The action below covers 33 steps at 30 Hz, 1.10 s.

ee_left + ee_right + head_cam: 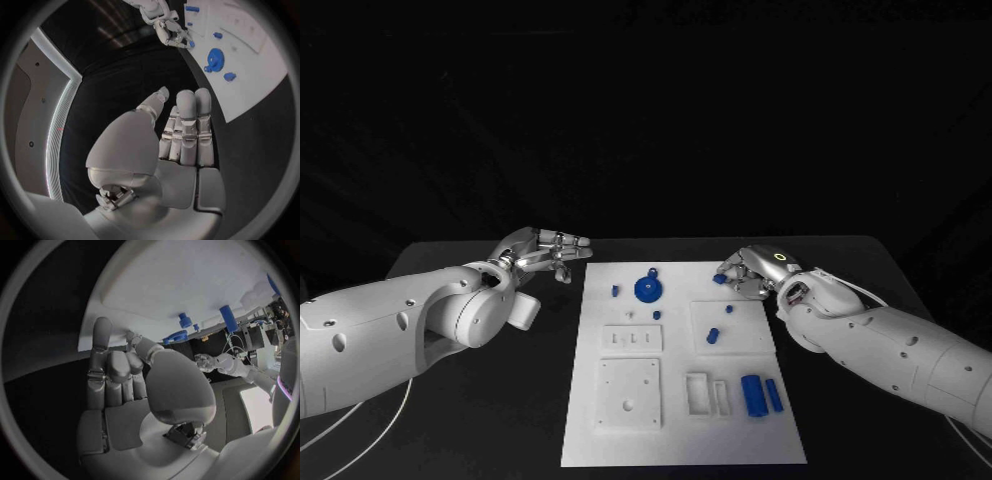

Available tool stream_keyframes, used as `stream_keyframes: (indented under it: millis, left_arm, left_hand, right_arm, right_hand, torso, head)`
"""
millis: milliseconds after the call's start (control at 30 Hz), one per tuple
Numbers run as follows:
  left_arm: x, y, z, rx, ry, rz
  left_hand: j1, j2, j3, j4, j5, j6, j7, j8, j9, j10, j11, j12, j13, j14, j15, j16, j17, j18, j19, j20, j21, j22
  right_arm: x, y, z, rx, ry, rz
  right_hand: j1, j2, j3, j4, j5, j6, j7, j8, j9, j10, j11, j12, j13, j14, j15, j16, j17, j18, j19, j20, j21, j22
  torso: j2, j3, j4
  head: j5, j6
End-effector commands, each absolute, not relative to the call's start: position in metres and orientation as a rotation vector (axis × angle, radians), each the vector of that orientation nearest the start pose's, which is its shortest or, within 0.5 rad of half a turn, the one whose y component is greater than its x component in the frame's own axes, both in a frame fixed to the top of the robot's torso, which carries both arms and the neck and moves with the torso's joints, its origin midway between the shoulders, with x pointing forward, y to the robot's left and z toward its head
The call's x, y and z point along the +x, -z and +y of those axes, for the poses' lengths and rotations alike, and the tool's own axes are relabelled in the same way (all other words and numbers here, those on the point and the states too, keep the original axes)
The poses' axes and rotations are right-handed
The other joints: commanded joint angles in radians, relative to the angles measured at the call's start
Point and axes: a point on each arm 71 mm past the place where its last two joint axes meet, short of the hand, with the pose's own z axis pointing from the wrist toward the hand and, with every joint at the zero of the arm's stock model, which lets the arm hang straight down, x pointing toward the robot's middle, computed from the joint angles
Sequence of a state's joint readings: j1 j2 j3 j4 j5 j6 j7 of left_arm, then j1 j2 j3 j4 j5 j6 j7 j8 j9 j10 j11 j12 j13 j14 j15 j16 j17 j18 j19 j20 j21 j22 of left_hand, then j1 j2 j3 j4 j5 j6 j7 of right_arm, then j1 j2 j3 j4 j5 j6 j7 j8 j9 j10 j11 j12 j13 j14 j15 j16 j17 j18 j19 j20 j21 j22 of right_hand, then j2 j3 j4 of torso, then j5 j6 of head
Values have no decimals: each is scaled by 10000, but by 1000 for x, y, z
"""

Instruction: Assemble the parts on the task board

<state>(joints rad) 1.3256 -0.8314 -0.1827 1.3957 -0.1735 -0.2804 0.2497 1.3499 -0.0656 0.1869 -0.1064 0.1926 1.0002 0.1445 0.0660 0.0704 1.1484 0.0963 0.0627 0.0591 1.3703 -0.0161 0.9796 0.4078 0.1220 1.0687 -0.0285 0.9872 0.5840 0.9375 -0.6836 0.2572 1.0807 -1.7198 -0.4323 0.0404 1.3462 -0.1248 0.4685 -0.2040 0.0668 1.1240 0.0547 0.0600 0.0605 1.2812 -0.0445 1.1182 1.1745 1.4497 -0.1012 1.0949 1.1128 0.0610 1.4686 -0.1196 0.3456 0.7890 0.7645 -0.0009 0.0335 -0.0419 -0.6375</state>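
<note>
The right hand point(750, 270) pinches a small blue part point(720, 279) at the task board's point(682, 440) far edge. The left hand point(548, 250) hovers with fingers apart, holding nothing. The part looks light, rigid and slippery, best pinched across its sides.

Bare black table point(473, 420) beyond the left hand's fingers point(186, 107); blue gear point(648, 289) and small parts point(713, 336) crowding the task board point(682, 440) beside them.

Black table point(473, 420), white task board point(682, 445) lying flat at its middle
</note>
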Motion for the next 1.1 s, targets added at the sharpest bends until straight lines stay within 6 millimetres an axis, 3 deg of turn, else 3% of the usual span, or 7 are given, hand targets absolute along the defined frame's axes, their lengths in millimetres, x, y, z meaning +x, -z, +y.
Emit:
stream_keyframes:
  millis: [33,233,433,667,867,1100]
  left_arm:
    - [515,180,240,-9301,13009,16050]
    - [515,180,240,-9324,12981,16058]
    - [515,180,240,-9340,12958,16061]
    - [515,180,240,-9349,12944,16060]
    - [515,180,241,-9357,12931,16060]
    - [515,180,241,-9366,12926,16076]
  left_hand:
    - [-44,65,54,9,7,-84,-15,-32,11,-71,-32,-33,7,28,29,59,-15,172,-70,-22,62,-12]
    - [-57,60,58,26,4,-106,-10,-33,9,-95,-25,-34,7,27,32,58,-17,172,-71,-20,63,-19]
    - [-70,64,53,45,4,-120,-6,-31,10,-106,-20,-34,7,25,36,57,-18,173,-71,-17,62,-25]
    - [-70,64,53,45,4,-120,-6,-31,10,-106,-20,-34,7,25,36,57,-18,173,-71,-17,62,-25]
    - [-70,64,53,45,4,-120,-6,-31,10,-106,-20,-34,7,25,36,57,-18,173,-71,-17,62,-25]
    - [-52,59,46,56,7,-146,0,-32,10,-124,-15,-34,8,24,38,57,-21,177,-68,-14,61,-35]
  right_arm:
    - [530,257,-259,-1500,-4291,15826]
    - [530,261,-259,-1562,-4104,16185]
    - [529,263,-259,-1578,-4038,16342]
    - [529,261,-256,-1529,-4171,16216]
    - [528,260,-254,-1408,-4271,16146]
    - [528,259,-255,-1198,-4310,16118]
  right_hand:
    - [-147,80,11,48,-48,78,-33,15,17,-42,-62,15,17,-6,-27,-44,-17,-65,251,-60,-10,7]
    - [-222,80,-347,162,1,72,-10,15,17,-47,-37,31,25,-1,-10,-44,-24,-81,299,-43,-106,-48]
    - [-212,77,-1088,304,547,25,29,17,17,-57,-6,18,9,-5,14,-47,-27,-87,337,-30,-178,-147]
    - [-216,152,-1132,363,596,77,48,17,17,-32,17,46,25,4,9,-26,-9,-75,350,-29,-169,-173]
    - [-298,87,-1227,435,723,35,100,15,16,-27,77,47,20,4,38,-7,11,-52,353,-7,-155,-211]
    - [-277,-24,-1669,504,1302,-197,217,16,13,-37,203,35,-4,-3,125,-10,15,49,356,76,-114,-304]
  torso:
    - [-2,-5,7]
    - [4,-3,-1]
    - [6,-3,-8]
    - [3,-1,4]
    - [1,2,2]
    - [2,4,-6]
  head:
    - [-12,-12]
    - [-20,-18]
    - [-13,3]
    - [-22,28]
    - [-23,33]
    - [-40,36]
